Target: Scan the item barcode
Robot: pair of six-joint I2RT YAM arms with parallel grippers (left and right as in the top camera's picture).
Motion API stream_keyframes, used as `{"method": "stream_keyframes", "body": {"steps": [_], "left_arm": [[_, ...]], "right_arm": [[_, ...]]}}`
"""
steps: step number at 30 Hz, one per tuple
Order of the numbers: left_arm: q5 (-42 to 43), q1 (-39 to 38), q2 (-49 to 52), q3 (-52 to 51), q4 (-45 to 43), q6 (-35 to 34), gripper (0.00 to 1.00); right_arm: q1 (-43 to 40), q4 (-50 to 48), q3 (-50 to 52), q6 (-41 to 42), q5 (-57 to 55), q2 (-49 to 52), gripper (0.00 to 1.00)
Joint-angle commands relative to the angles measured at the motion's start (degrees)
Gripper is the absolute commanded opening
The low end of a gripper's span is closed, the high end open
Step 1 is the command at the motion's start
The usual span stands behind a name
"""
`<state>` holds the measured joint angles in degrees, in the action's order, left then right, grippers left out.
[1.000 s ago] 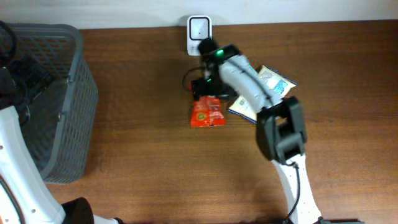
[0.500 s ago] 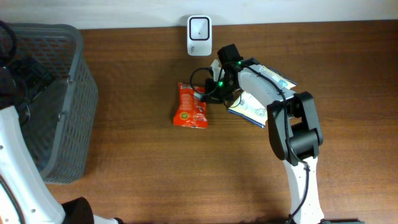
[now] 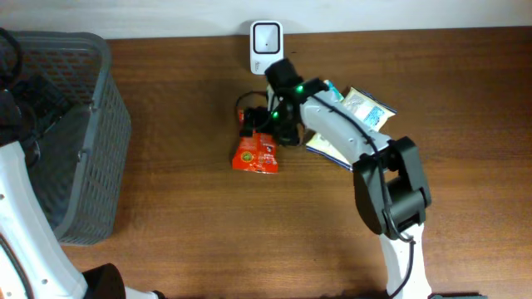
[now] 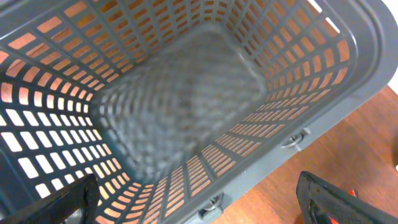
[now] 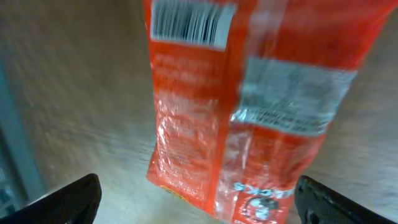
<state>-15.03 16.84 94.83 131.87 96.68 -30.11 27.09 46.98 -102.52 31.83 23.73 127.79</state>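
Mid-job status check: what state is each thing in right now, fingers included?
Orange packet: lying flat on the table, barcode side up, not gripped.
Right gripper: fingers open, over the packet.
Left gripper: fingers open, over the basket.
Basket: upright, no items seen inside.
Scanner: standing at the table's back edge, apart from the packet.
Other packets: lying in a pile.

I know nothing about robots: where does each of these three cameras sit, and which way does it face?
Overhead: fixed above the table, facing straight down; shows left arm, right arm, basket, scanner, orange packet.
Left wrist: on the left arm, facing down into the basket; left gripper tips at bottom corners.
Right wrist: on the right arm, facing down at the packet's barcode; right gripper tips at bottom corners.
Shared: overhead and right wrist show the packet; overhead and left wrist, the basket.
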Motion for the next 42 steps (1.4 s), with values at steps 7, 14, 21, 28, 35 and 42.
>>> {"method": "stream_keyframes", "body": {"steps": [7, 14, 21, 28, 35, 42], "left_arm": [[-0.2, 0.1, -0.3, 0.2, 0.0, -0.7, 0.99], [-0.2, 0.1, -0.3, 0.2, 0.0, -0.7, 0.99], [-0.2, 0.1, -0.3, 0.2, 0.0, -0.7, 0.99], [-0.2, 0.1, -0.3, 0.2, 0.0, -0.7, 0.99], [-0.2, 0.1, -0.3, 0.2, 0.0, -0.7, 0.99], [-0.2, 0.1, -0.3, 0.2, 0.0, -0.7, 0.99]], "right_arm": [[2.9, -10.6, 12.1, 11.8, -14.6, 0.2, 0.45], [0.2, -4.2, 6.0, 3.8, -23.3, -0.8, 0.09], [3.3, 16.6, -7.5, -3.1, -60.8, -0.9, 0.13], [5.8, 19.1, -7.1, -3.1, -64.2, -0.7, 0.38], [-14.3, 18.8, -7.2, -18.9, -0.5, -0.7, 0.75], [-21.0, 9.0, 3.1, -24.7, 18.3, -0.7, 0.93]]}}
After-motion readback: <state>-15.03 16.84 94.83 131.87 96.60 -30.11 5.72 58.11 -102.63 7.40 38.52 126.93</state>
